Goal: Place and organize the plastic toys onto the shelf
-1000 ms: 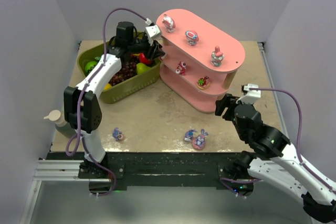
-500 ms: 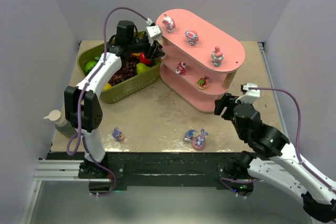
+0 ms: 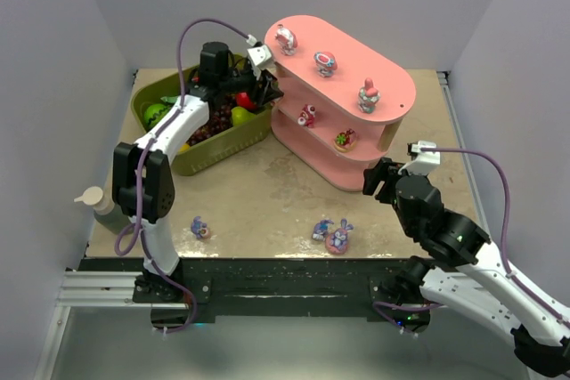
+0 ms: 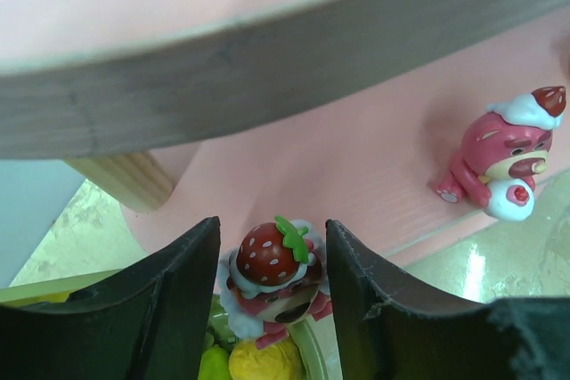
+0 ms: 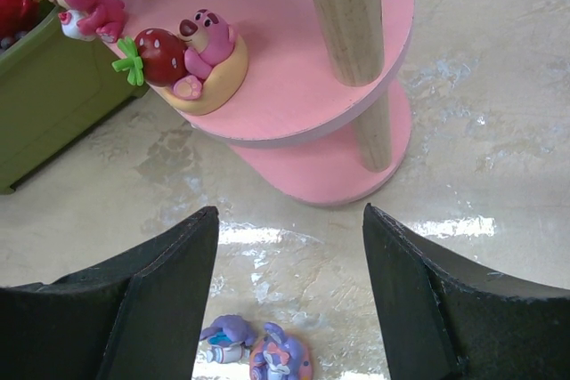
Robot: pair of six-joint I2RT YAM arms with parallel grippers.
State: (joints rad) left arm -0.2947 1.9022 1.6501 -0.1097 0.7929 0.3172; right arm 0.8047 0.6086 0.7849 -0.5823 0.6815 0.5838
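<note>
Looking down from above, the left gripper [image 3: 267, 86] sits at the left end of the pink shelf [image 3: 392, 77], over the basket [image 3: 209, 156] rim. Its fingers are dark and small here, and what they hold cannot be made out. Three toys [image 3: 325, 61] stand on the top board and two on the middle one; the bottom board is mostly hidden. One toy and a pair [image 3: 331, 234] lie on the table [image 3: 267, 189] near its front edge. The right gripper [image 3: 381, 177] is held high, near the shelf's right end but apart from it.

The left wrist view shows what the top view hides. Both fingers [image 4: 178, 300] press the sides of a strawberry toy [image 4: 272, 269] with a red cap, green leaf and pink body, just off the middle board's end, with yellow fruit [image 4: 258, 362] below. A pink bear [image 4: 494, 162] sits further along that board. An upper board's rim blocks the top of the view.

The right wrist view has wide-spread fingers [image 5: 151, 309] with nothing between them. Beyond them are an upright [image 5: 352, 15], a second bear [image 5: 191, 55] hugging a strawberry on the middle board, the pink bear cropped at the corner, and the pair on the table, partly cut off.
</note>
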